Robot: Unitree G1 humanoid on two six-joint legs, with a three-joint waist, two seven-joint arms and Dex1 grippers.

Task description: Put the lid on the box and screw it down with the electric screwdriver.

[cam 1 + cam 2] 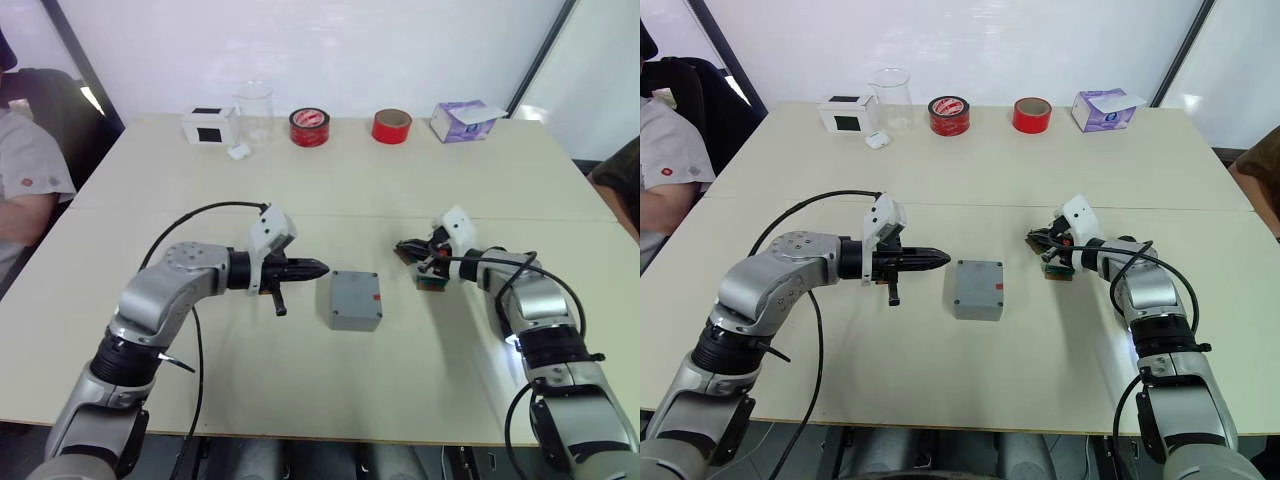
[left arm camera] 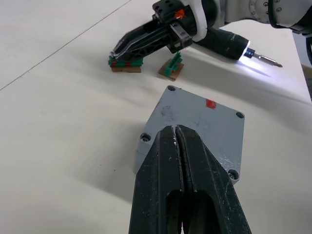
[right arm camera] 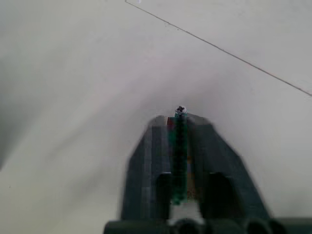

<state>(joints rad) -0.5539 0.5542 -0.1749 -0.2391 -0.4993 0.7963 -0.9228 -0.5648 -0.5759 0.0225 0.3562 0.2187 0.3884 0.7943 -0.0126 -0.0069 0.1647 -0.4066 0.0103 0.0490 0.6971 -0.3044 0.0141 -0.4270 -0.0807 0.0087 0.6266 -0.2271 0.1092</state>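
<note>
The grey lid (image 1: 355, 293), with a small red spot, lies on top of the box (image 1: 356, 322) at the table's middle, and its corner holes show in the left wrist view. Just left of it, my left gripper (image 1: 322, 267) points at it, shut and empty, with its tips (image 2: 175, 127) close above the lid's near edge. To the right of the box, my right gripper (image 1: 400, 248) is slightly open around a small green and brown board (image 2: 126, 63) on the table. The electric screwdriver (image 2: 226, 43) lies behind that arm, its tip light on.
A second small green piece (image 1: 432, 283) lies below the right gripper. Along the far edge stand a white box with a black patch (image 1: 210, 125), a clear beaker (image 1: 253, 108), two red tape rolls (image 1: 310, 127), and a purple tissue box (image 1: 463, 120). A person (image 1: 25, 190) sits at the left.
</note>
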